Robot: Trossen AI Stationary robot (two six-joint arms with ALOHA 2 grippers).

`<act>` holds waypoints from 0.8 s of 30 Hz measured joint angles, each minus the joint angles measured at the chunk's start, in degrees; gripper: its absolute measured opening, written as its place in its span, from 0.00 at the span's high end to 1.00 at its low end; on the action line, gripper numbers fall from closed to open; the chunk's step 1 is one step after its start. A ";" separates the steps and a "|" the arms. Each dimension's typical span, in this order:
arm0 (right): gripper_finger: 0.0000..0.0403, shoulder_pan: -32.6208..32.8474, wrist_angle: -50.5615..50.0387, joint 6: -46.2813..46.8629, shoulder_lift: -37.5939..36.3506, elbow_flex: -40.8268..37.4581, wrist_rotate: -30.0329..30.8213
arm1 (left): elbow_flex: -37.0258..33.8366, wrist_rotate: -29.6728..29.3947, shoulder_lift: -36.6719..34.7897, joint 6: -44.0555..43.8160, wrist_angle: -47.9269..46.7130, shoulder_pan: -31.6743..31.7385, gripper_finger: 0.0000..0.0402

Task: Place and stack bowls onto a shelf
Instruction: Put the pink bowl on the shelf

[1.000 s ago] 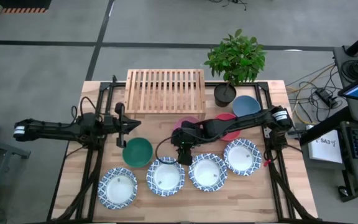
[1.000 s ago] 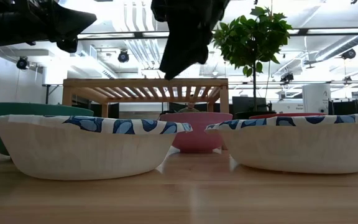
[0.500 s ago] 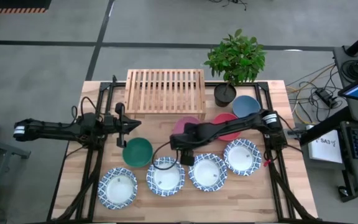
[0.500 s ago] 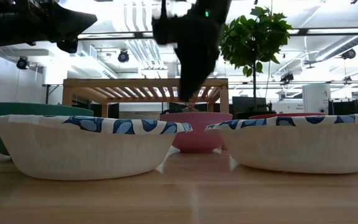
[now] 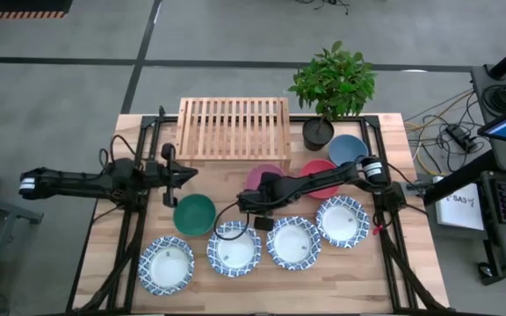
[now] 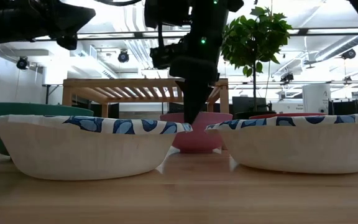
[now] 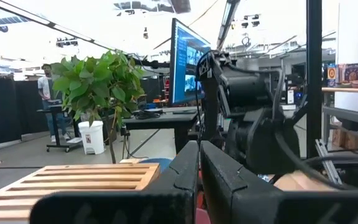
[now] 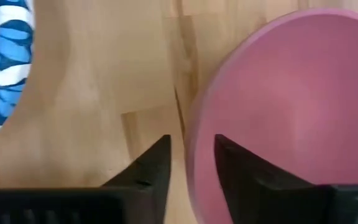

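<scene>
My right tool (image 8: 191, 158) is down at the near rim of the pink bowl (image 5: 263, 175), one finger (image 8: 151, 163) outside the wall over bare table (image 5: 411, 263), the other inside over the pink interior. Fingers straddle the rim, with a narrow gap to the wall showing; not yet clamped on it. In the low view the tool hangs tip-down just in front of the pink bowl.

My left tool (image 7: 197, 171) is clenched shut, empty, held above the table beside the green bowl (image 5: 194, 214).

Shelf (image 5: 234, 128) sits at the far edge of the table, slatted top bare. Pink bowl just in front of its right end; red bowl (image 5: 323, 178) beside it, blue bowl (image 5: 348, 150) farther right near the potted plant (image 5: 332, 83). Four patterned bowls (image 5: 233, 248) in a row along the near side.
</scene>
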 joint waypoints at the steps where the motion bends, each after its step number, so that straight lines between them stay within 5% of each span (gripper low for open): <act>1: 0.81 0.00 0.00 0.00 -0.02 -0.02 -0.15 | 0.24 0.00 0.00 -0.38 0.00 0.00 1.00; 5: 0.96 0.22 -0.04 -2.08 -0.15 0.04 -2.64 | 1.05 0.02 -0.02 -1.76 0.00 0.01 1.00; 17: 0.98 1.62 -0.38 -5.75 -5.77 3.95 -9.77 | 1.15 0.04 -1.61 -3.64 -0.07 0.01 1.00; 24: 0.98 2.18 1.67 -12.95 -9.25 12.60 -15.49 | 1.20 0.07 -2.93 -4.42 -0.36 0.00 1.00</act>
